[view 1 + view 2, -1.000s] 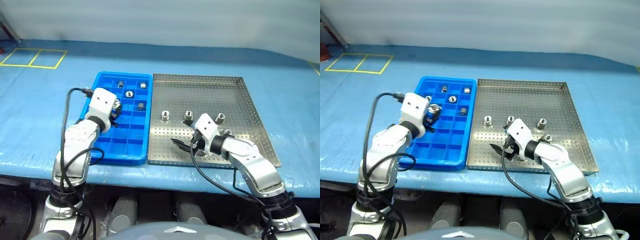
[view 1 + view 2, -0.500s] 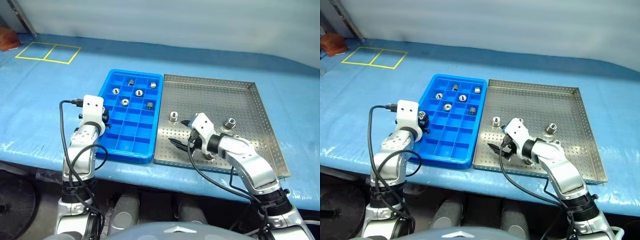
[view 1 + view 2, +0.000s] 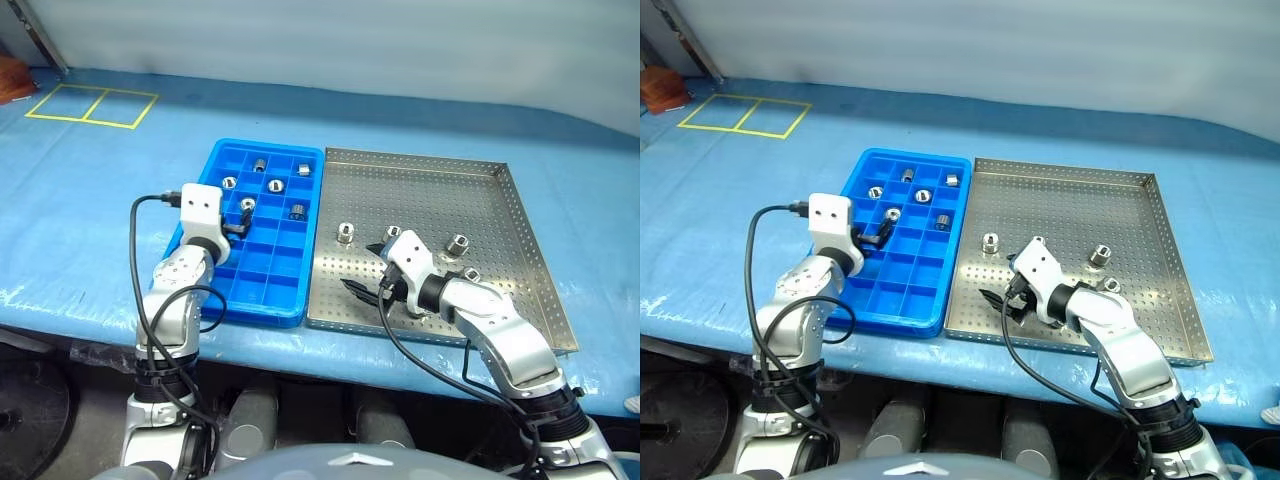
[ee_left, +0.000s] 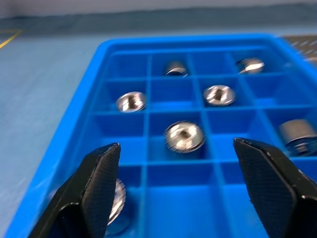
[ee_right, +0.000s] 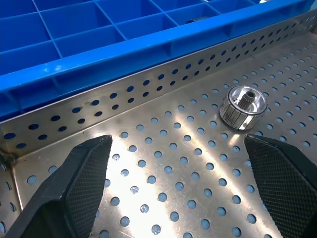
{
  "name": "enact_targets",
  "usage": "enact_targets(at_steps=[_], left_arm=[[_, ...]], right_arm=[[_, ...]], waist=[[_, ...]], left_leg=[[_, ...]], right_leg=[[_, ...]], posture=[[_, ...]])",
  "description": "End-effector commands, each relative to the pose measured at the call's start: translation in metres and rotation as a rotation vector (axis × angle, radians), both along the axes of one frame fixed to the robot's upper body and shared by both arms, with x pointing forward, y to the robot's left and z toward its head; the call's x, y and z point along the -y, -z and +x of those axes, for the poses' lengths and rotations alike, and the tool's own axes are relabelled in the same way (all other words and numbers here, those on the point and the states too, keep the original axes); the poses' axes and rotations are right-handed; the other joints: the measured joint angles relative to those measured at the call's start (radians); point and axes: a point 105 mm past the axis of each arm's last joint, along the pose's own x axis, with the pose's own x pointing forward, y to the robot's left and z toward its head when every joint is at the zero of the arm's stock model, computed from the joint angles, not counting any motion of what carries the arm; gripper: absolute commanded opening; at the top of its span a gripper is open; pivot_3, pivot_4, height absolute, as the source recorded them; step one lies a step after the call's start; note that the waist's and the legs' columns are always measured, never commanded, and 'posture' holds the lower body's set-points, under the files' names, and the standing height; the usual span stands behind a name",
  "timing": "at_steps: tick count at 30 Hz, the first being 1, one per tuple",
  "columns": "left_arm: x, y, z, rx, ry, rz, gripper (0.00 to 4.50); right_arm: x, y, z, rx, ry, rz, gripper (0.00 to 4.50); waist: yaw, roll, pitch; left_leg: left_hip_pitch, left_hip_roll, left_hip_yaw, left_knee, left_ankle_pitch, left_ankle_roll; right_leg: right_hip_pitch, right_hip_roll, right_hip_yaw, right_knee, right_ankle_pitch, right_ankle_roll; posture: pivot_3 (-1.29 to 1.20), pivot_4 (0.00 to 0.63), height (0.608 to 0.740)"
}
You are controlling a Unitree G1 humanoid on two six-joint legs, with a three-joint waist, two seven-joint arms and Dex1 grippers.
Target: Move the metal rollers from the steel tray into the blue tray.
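Head views: seven metal rollers are being held in the blue tray; four are lying in the steel tray.

Wrist views: left gripper and right gripper are being kept spread, empty.

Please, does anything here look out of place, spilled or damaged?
Nothing stands out. The blue tray and the steel tray lie flat, side by side. The metal rollers all sit inside the trays, none on the blue table covering.

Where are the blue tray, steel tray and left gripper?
blue tray [image 3: 206, 173]: left eye view, left rim.
steel tray [image 3: 420, 190]: left eye view, bare floor.
left gripper [image 4: 184, 186]: left wrist view, between fingertips.
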Motion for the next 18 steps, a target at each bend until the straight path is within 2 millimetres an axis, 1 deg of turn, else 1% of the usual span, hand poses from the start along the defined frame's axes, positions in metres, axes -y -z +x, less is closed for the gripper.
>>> enact_targets(at_steps=[1, 2, 3, 5, 7, 9, 12, 18], left_arm=[[0.060, -0.037, -0.012, 0.135, 0.361, -0.014, 3.96], [0.075, -0.033, -0.014, 0.115, 0.452, 0.029, 3.96], [0.082, -0.029, -0.014, 0.100, 0.501, 0.060, 3.96], [0.088, -0.020, -0.011, 0.061, 0.539, 0.114, 3.96], [0.096, -0.005, -0.002, 0.002, 0.563, 0.178, 3.96], [0.102, 0.007, 0.004, -0.044, 0.592, 0.223, 3.96], [0.105, 0.027, 0.016, -0.109, 0.578, 0.342, 3.96], [0.108, 0.044, 0.032, -0.153, 0.536, 0.441, 3.96]], right_arm=[[0.004, -0.016, 0.000, 0.066, 0.015, 0.004, 4.50], [0.005, -0.016, -0.001, 0.069, 0.022, 0.002, 4.50], [0.006, -0.016, -0.001, 0.070, 0.025, 0.000, 4.50], [0.006, -0.016, -0.002, 0.072, 0.031, 0.001, 4.50], [0.007, -0.016, -0.004, 0.075, 0.042, 0.004, 4.50], [0.007, -0.015, -0.005, 0.076, 0.053, 0.005, 4.50], [0.008, -0.014, -0.009, 0.077, 0.073, 0.012, 4.50], [0.010, -0.014, -0.012, 0.082, 0.096, 0.017, 4.50]], waist=[[-0.004, 0.000, 0.000], [-0.008, 0.000, 0.000], [-0.012, 0.000, 0.000], [-0.030, 0.000, 0.000], [-0.046, 0.000, 0.000], [-0.060, 0.000, 0.000], [-0.073, 0.000, 0.000], [-0.094, 0.000, 0.000]], left_leg=[[0.000, 0.000, 0.000, 0.000, 0.000, 0.000], [0.000, 0.000, 0.000, 0.000, 0.000, 0.000], [0.000, 0.000, 0.000, 0.001, 0.000, 0.000], [0.001, 0.000, 0.000, 0.000, 0.000, 0.000], [0.002, 0.000, 0.001, 0.000, 0.000, 0.000], [0.002, 0.000, 0.000, 0.000, 0.000, 0.000], [0.002, 0.000, 0.000, 0.000, 0.000, 0.000], [0.001, 0.000, 0.000, 0.000, 0.000, 0.000]], right_leg=[[0.000, 0.000, 0.000, 0.000, 0.000, 0.000], [0.000, 0.000, 0.000, 0.000, 0.000, 0.000], [0.000, 0.000, 0.000, 0.000, 0.000, 0.000], [0.002, 0.000, 0.001, -0.001, 0.000, 0.000], [0.002, 0.000, 0.001, -0.001, 0.000, 0.000], [0.002, 0.001, 0.001, -0.001, 0.000, 0.000], [0.002, 0.001, 0.001, -0.001, 0.000, 0.000], [0.002, 0.000, 0.001, -0.002, 0.000, 0.001]], posture=[[0.15, 0.150, 0.740], [0.14, 0.150, 0.740], [0.14, 0.150, 0.740], [0.12, 0.150, 0.740], [0.10, 0.150, 0.740], [0.07, 0.150, 0.740], [0.04, 0.150, 0.740], [0.02, 0.150, 0.740]])
